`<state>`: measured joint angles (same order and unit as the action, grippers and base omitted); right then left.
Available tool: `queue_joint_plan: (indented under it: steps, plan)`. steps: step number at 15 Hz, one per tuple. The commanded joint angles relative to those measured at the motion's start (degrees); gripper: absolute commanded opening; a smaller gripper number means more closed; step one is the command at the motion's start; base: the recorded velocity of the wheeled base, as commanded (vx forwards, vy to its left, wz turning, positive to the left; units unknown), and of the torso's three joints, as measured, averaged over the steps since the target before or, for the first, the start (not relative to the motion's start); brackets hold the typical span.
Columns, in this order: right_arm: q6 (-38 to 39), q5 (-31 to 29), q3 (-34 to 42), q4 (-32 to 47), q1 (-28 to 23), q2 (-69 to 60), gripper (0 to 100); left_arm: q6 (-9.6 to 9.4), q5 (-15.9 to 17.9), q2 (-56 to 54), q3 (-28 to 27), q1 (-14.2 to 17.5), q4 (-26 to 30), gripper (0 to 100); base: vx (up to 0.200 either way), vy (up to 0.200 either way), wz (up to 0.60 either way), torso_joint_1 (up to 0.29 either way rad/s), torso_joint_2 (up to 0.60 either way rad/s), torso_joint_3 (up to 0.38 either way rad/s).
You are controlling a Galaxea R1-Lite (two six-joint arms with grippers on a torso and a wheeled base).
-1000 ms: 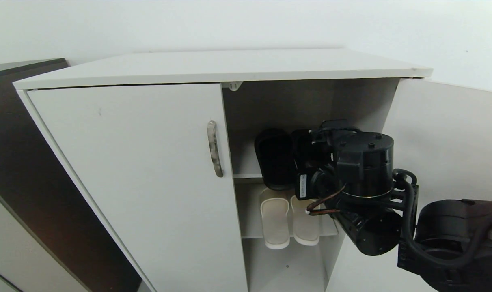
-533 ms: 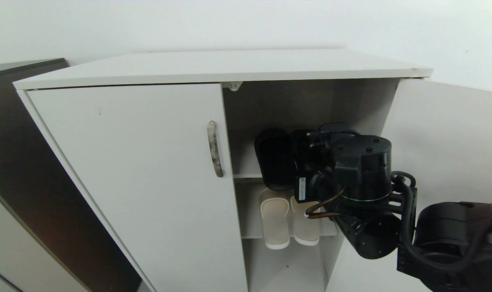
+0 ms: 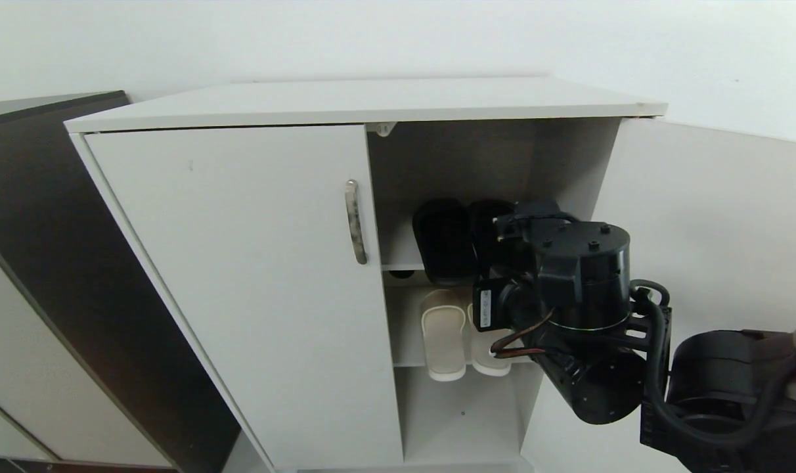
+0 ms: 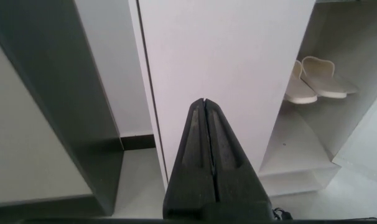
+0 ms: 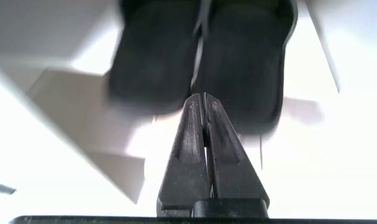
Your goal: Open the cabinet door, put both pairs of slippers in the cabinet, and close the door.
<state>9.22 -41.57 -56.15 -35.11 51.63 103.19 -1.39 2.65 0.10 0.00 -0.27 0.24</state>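
The white cabinet (image 3: pixel 372 105) has its right door (image 3: pixel 707 223) swung open and its left door (image 3: pixel 240 276) closed. A black pair of slippers (image 3: pixel 445 240) lies on the upper shelf and a white pair (image 3: pixel 442 332) on the shelf below. My right arm (image 3: pixel 582 282) hangs in front of the opening at the black pair's height. My right gripper (image 5: pixel 204 102) is shut and empty, just short of the black slippers (image 5: pixel 157 56). My left gripper (image 4: pixel 204 109) is also shut and empty, low in front of the closed door (image 4: pixel 226 62), with the white slippers (image 4: pixel 316 81) off to one side.
A metal handle (image 3: pixel 354 222) runs down the closed door's inner edge. A dark panel (image 3: pixel 43 230) stands left of the cabinet. The bottom compartment (image 3: pixel 460 414) holds nothing. A plain wall rises behind.
The whole head picture has shifted, so the camera has moved and the cabinet looks slightly farther off. My right wrist still sits at the same height against the black slippers.
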Motion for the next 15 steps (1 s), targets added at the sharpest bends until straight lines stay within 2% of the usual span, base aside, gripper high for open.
queue_joint_plan:
  steps: [1,14,15]
  plan:
    - [-0.08,0.09,-0.01,-0.05,-0.12,0.25,0,0.07,-0.01,-0.01,0.00,0.00,0.02,0,-0.200,0.000,0.00,0.007,0.00,0.002]
    - [0.01,0.44,2.01,-0.05,-0.39,0.25,0,0.07,-0.01,-0.01,0.00,0.00,0.02,0,-0.200,0.000,0.00,0.002,0.00,0.003]
    - [0.01,0.44,2.01,-0.05,-0.56,0.25,0,0.07,-0.01,-0.01,0.00,0.00,0.02,0,0.000,0.000,0.00,0.000,0.00,0.000]
